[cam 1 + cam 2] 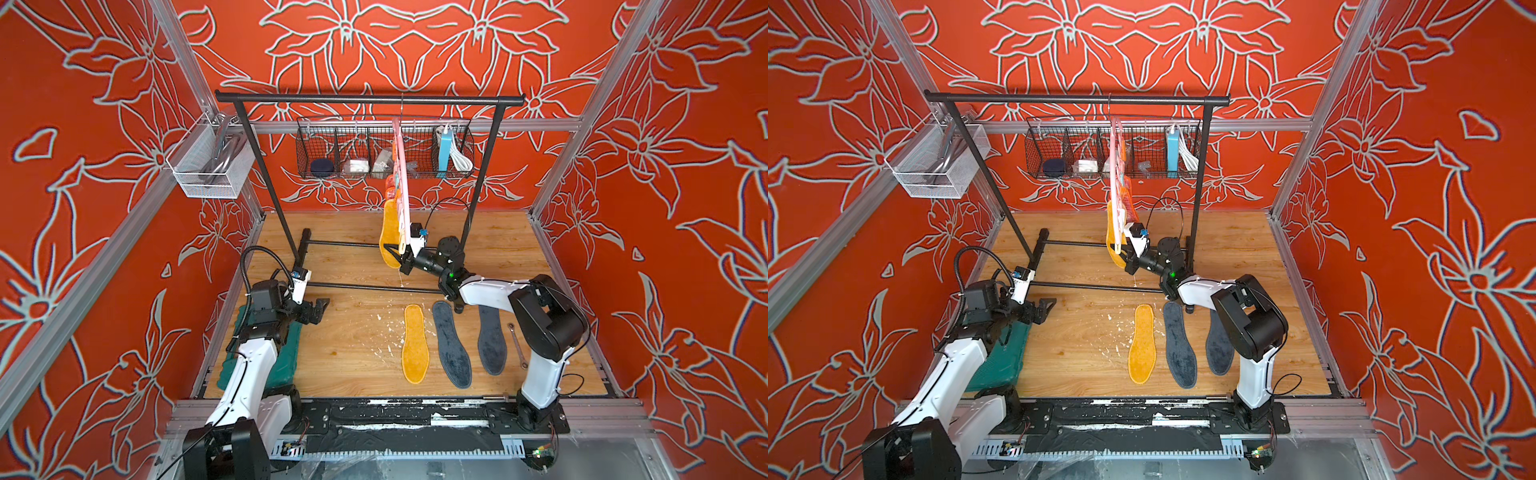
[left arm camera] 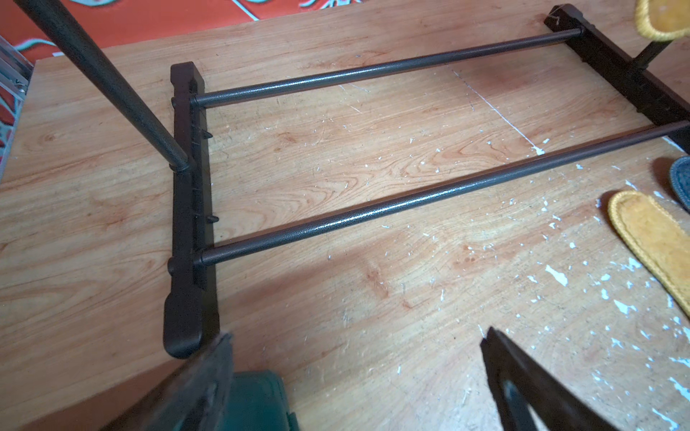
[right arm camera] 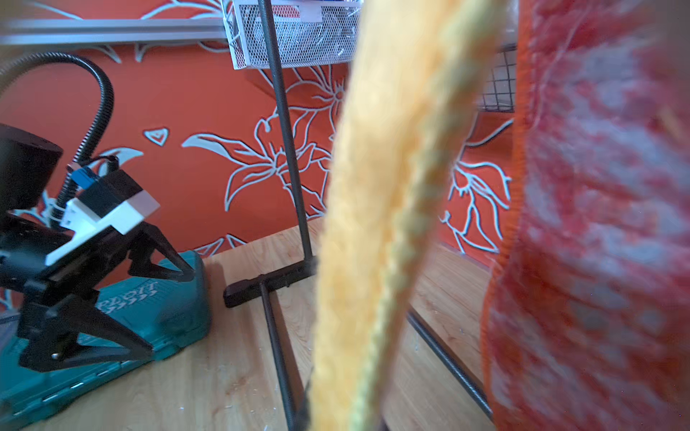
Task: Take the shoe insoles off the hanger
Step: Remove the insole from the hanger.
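The pink hanger (image 1: 400, 166) (image 1: 1116, 166) hangs by its hook from the black rack's top bar. A mustard yellow insole (image 1: 388, 232) (image 1: 1111, 237) (image 3: 381, 224) is clipped to it, with a mottled red-pink insole (image 1: 391, 192) (image 1: 1130, 199) (image 3: 597, 224) beside it. My right gripper (image 1: 402, 265) (image 1: 1128, 262) (image 3: 338, 421) is shut on the yellow insole's lower end. On the table lie a yellow insole (image 1: 414, 345) (image 2: 649, 239) and two dark grey insoles (image 1: 451, 345) (image 1: 491, 340). My left gripper (image 1: 320, 309) (image 1: 1044, 309) (image 2: 358, 334) is open, holding nothing, low at the left.
The black rack (image 1: 370, 99) stands on floor rails (image 2: 410, 201) across the table's back half. A green case (image 1: 286, 353) lies under my left arm. A wire basket (image 1: 384, 153) and a white mesh basket (image 1: 208, 166) hang on the walls. A wrench (image 1: 517, 340) lies by the right arm.
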`<state>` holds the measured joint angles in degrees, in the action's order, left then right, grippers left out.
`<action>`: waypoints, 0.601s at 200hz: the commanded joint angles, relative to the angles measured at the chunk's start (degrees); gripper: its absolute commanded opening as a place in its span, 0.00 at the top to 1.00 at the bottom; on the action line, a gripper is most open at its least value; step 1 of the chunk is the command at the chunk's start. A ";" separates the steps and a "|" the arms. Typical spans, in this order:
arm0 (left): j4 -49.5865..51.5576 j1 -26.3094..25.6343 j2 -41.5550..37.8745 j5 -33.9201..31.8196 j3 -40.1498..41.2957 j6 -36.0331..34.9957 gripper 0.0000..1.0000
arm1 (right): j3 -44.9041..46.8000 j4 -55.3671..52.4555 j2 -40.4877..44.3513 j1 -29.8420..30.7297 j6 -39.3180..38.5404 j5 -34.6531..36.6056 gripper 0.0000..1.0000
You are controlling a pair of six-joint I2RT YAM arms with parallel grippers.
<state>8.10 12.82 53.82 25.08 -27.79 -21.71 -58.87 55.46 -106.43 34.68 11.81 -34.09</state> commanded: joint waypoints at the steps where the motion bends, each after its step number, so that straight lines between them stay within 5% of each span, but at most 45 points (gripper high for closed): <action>1: 0.69 0.35 -1.04 1.41 -0.55 -0.76 0.02 | 1.80 4.90 1.77 0.22 4.79 -1.99 0.99; 76: 0.33 0.29 -12.44 15.15 4.97 -6.96 0.02 | 4.27 4.34 7.64 1.57 11.67 -4.28 1.00; 120: 9.21 0.10 -6.43 24.77 -4.92 -12.47 0.02 | 5.05 1.63 11.24 2.76 13.23 -4.66 1.00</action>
<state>13.74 12.80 45.19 41.65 -28.36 -29.45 -54.96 56.95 -98.30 36.60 23.14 -37.52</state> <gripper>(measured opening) 0.983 0.054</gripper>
